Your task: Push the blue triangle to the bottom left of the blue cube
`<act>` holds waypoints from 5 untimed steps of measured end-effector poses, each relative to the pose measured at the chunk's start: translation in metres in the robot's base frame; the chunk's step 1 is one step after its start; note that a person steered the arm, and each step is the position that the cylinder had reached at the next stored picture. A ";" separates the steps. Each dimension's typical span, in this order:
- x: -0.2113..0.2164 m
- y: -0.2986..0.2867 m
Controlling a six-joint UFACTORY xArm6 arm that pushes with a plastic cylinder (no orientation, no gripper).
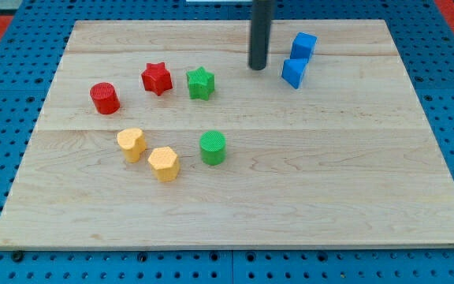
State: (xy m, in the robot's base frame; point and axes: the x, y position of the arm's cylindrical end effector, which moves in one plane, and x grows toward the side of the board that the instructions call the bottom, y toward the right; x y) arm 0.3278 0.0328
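Note:
The blue cube point(304, 45) sits near the top right of the wooden board point(235, 197). The blue triangle point(294, 72) lies just below it and slightly to its left, touching or nearly touching it. My rod comes down from the view's top and my tip point(258, 67) rests on the board just left of the blue triangle, a small gap apart from it.
A red cylinder point(105, 98), a red star point(156, 78) and a green star point(200, 83) lie left of my tip. A yellow heart point(132, 144), a yellow hexagon point(164, 163) and a green cylinder point(213, 147) lie lower down.

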 end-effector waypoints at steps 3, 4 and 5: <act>-0.004 0.083; 0.007 0.084; 0.035 0.045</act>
State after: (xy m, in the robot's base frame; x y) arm 0.3629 0.0776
